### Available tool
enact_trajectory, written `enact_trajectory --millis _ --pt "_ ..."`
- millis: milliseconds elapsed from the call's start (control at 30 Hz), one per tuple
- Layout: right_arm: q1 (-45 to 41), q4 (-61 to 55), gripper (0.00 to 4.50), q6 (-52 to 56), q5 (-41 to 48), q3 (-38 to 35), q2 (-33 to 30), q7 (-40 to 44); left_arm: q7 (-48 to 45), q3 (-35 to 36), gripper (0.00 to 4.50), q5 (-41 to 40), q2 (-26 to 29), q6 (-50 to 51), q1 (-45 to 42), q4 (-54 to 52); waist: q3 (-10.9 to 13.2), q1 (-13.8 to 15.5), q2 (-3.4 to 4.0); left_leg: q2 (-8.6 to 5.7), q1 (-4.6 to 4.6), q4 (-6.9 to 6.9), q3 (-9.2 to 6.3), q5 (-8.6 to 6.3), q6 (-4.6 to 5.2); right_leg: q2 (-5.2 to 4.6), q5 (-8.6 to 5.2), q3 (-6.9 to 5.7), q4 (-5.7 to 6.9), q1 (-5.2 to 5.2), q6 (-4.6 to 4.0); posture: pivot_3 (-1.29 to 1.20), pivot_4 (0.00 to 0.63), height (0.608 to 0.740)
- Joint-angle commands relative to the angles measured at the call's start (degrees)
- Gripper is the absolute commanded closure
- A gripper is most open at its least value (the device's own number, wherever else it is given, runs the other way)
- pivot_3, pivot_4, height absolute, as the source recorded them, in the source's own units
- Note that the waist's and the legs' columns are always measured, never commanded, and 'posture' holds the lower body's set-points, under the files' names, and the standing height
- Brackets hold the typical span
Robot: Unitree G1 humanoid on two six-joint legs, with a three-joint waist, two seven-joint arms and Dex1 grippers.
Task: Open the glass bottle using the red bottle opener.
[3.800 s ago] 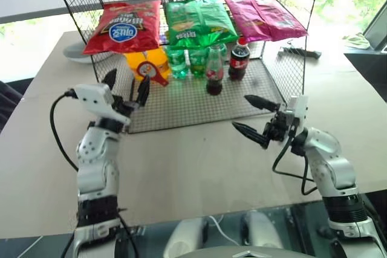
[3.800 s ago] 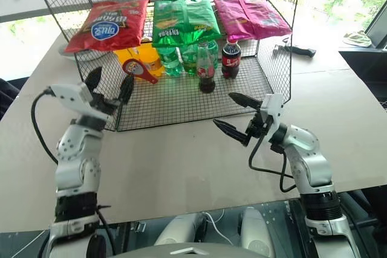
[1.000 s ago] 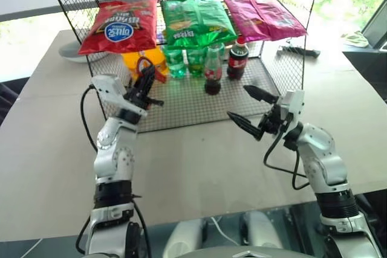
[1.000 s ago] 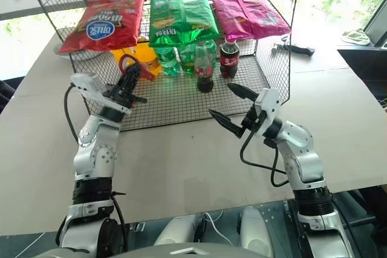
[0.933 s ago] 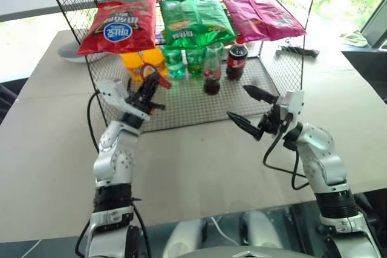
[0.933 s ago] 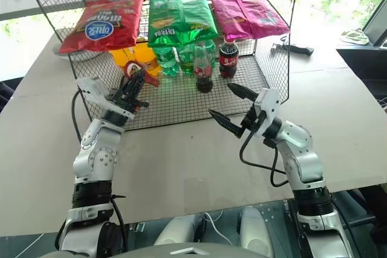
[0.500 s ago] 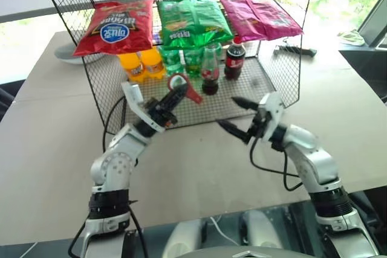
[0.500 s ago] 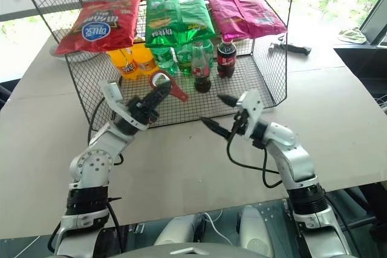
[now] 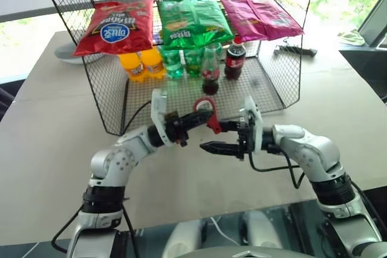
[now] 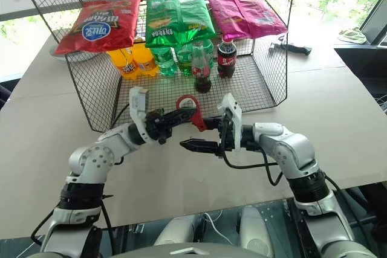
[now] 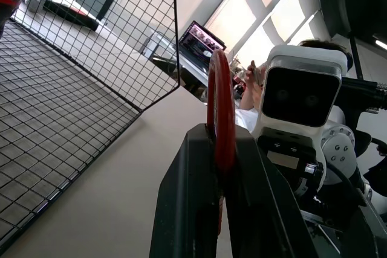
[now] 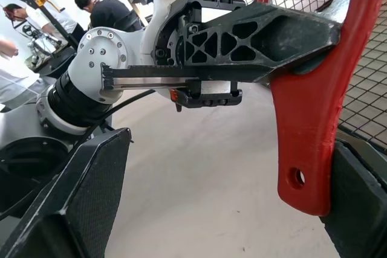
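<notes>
On a tan table (image 9: 48,143), the left gripper (image 9: 202,117) is clamping the red bottle opener (image 9: 208,115) by its rounded loop head and holding it in the air above the tabletop, in front of the wire-mesh rack (image 9: 115,89). The opener is small and bright red, its loop standing upward above the black fingers and its short slim handle hanging down toward the right gripper (image 9: 216,139). In the right wrist view the handle (image 12: 308,149) is showing a small hole near its lower end and a silvery inset at the head, with the left gripper's finger (image 12: 266,34) crossing the loop. In the left wrist view the opener (image 11: 221,113) is appearing edge-on, pinched between the two fingers.

The right gripper is facing the left one just beside the opener, its jaws spread wide, one finger above and one below the handle's end; whether a finger is touching the handle cannot be told.

Farther back, the glass bottle (image 9: 210,72) is standing upright on the rack's mesh floor, cap on, clear and contoured with dark cola and a red label band. Green plastic bottles (image 9: 181,62) are standing to its left and a shorter red-capped cola bottle (image 9: 234,58) to its right. Orange drink bottles (image 9: 141,64) are standing at the row's left end. Red (image 9: 115,26), green (image 9: 193,21) and pink (image 9: 259,15) snack bags are lying across the rack's upper shelf.
</notes>
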Motion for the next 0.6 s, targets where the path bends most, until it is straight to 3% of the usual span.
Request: enact_trajectory --millis 33,233,300,333,533,600 --pt "-0.61 -3.41 0.57 0.69 1.48 0.38 0.36 0.45 -0.04 1.14 4.5 0.92 -0.64 -1.58 -0.83 -0.65 0.0 0.01 0.0 0.0 -0.02 0.0 0.0 0.0 0.0 0.0 0.0 0.0 0.0 -0.03 0.0 0.0 0.15 0.74" --pt "-0.92 -3.31 3.14 0.35 1.07 0.27 0.86 0.11 -0.53 1.06 4.5 1.55 -1.17 -1.33 0.14 -1.19 0.0 -0.02 0.0 -0.01 -0.11 0.0 0.0 0.0 0.0 -0.04 0.0 0.0 0.0 -0.06 0.0 0.0 0.15 0.74" --pt "-0.97 -3.3 3.71 0.39 0.88 0.23 0.75 0.28 -0.03 1.45 4.5 1.95 -1.67 -1.98 0.09 -1.05 0.0 -0.01 0.0 -0.01 -0.11 0.0 0.01 0.0 0.0 -0.04 0.0 0.0 0.0 -0.06 0.0 0.0 0.15 0.74" --pt "-0.99 -3.32 4.38 0.47 0.81 0.25 0.68 0.35 0.29 1.87 4.5 1.69 -2.05 -2.03 -0.01 -0.91 0.0 -0.01 0.0 -0.01 -0.12 0.0 0.0 0.0 0.0 -0.04 0.0 0.0 0.0 -0.06 0.0 0.0 0.15 0.74" --pt "-0.71 -2.99 4.5 1.12 0.79 -0.23 0.51 -0.1 0.28 2.69 4.5 1.92 -3.25 -3.58 -0.32 -0.69 0.0 -0.01 0.0 -0.01 -0.12 0.0 0.01 0.0 0.0 -0.04 0.0 0.0 0.0 -0.06 0.0 0.0 0.15 0.74" --pt "-0.03 -2.25 4.5 1.03 0.55 -1.3 -0.14 -0.39 0.05 3.15 3.76 1.36 -3.84 -4.06 -0.11 -1.21 0.0 -0.01 0.0 -0.01 -0.12 0.01 0.01 0.0 0.0 -0.04 0.0 0.0 0.0 -0.06 0.0 0.0 0.15 0.74"
